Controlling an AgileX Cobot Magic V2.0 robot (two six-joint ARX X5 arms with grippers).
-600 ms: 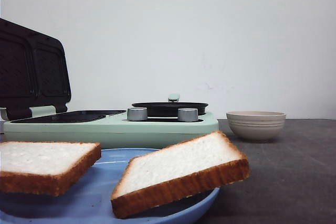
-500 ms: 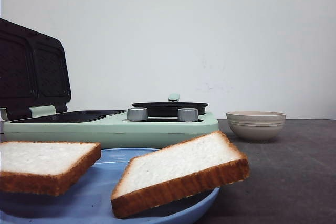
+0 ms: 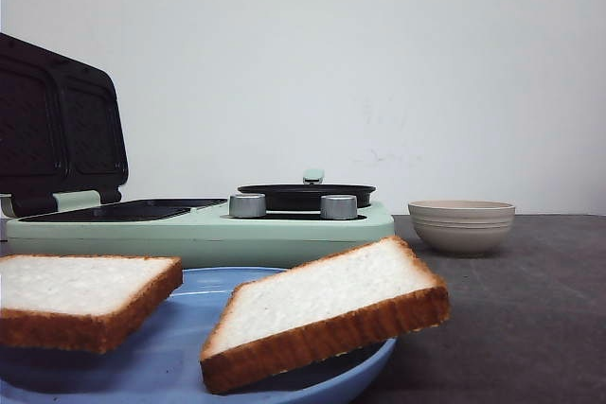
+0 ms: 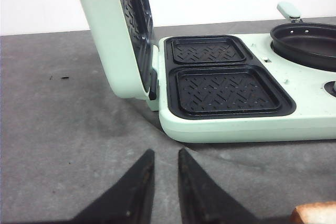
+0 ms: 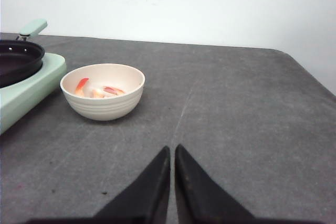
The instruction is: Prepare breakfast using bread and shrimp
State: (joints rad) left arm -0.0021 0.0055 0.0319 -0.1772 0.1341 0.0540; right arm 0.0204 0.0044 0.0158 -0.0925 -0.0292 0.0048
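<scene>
Front view: two slices of bread (image 3: 322, 314) lie on a blue plate (image 3: 170, 366), no tool visible. Left wrist view: the left tool (image 4: 164, 179), slightly parted and empty, hangs over the table (image 4: 63, 129), just short of the open sandwich maker (image 4: 226, 85). Right wrist view: the right tool (image 5: 172, 174) is clenched, empty; shrimp (image 5: 97, 90) sit in the bowl (image 5: 102, 103) ahead. Bread is probably soft and light; grip it gently at the crust edge.

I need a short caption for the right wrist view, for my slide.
Shut right claw above the table, facing a bowl of shrimp.
</scene>
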